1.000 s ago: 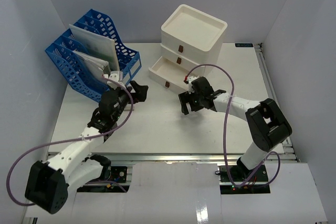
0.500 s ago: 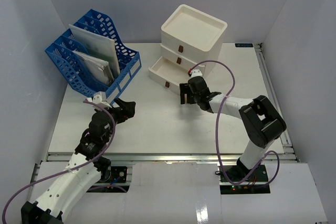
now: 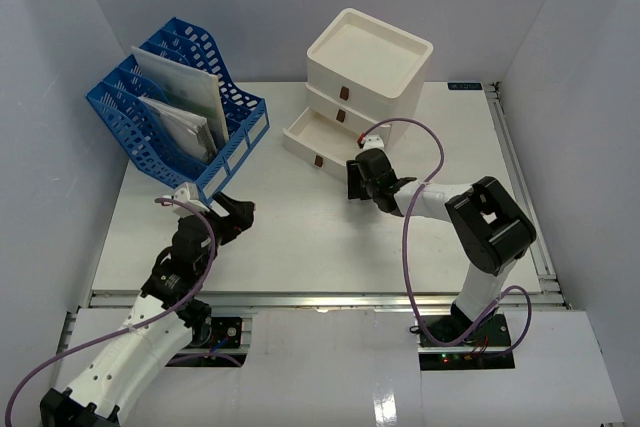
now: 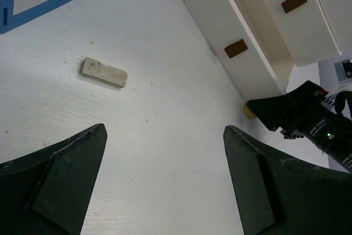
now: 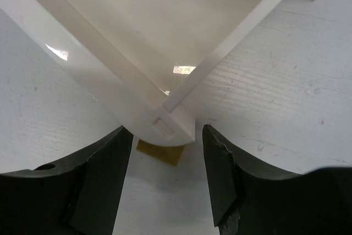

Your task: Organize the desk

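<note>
The desk (image 3: 300,247) is a white tabletop. On it lies a speckled grey eraser (image 4: 103,73), ahead and left of my left gripper (image 3: 236,213), which hovers open over bare desk with nothing between its jaws. My right gripper (image 3: 354,179) sits at the right front corner of the open bottom drawer (image 5: 165,119) of the white three-drawer box (image 3: 366,65). Its fingers (image 5: 104,174) stand apart on either side of that corner without touching it. A small flat yellow-brown piece (image 5: 160,152) lies on the desk between them, partly under the corner.
A blue file rack (image 3: 160,122) holding white papers stands at the back left. The drawer box's two upper drawers are shut. A metal rail (image 3: 330,299) runs along the front edge. Purple cables loop from both arms.
My left arm drew back from the file rack toward the near left. My right gripper moved up to the open drawer's corner and its jaws narrowed around it.
</note>
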